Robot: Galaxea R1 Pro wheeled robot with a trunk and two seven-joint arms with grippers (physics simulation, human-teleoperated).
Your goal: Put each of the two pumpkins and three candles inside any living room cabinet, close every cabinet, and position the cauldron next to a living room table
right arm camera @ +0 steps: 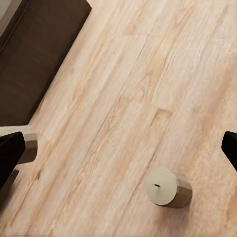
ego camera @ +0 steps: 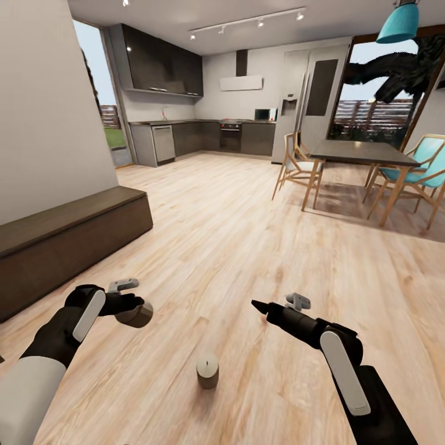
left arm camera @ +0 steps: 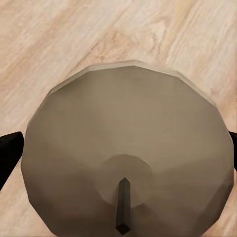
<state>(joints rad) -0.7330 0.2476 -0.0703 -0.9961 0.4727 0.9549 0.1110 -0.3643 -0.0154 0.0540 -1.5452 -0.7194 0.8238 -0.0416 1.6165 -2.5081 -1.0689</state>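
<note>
Grey-beige candle (ego camera: 137, 314) sits clamped in the left gripper (ego camera: 133, 307). Right gripper (right arm camera: 118, 148) spread wide, holding nothing, above a second candle (ego camera: 207, 371) standing on the floor (ego camera: 247, 247).

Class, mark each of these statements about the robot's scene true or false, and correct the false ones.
1. The left gripper holds a candle. True.
2. A second candle stands upright on the wooden floor. True.
3. The right gripper holds a pumpkin. False: it is open and holds nothing.
4. The dark cabinet stands along the wall at the robot's right. False: it is at its left.
5. The candle on the floor is lit. False: no flame shows.
</note>
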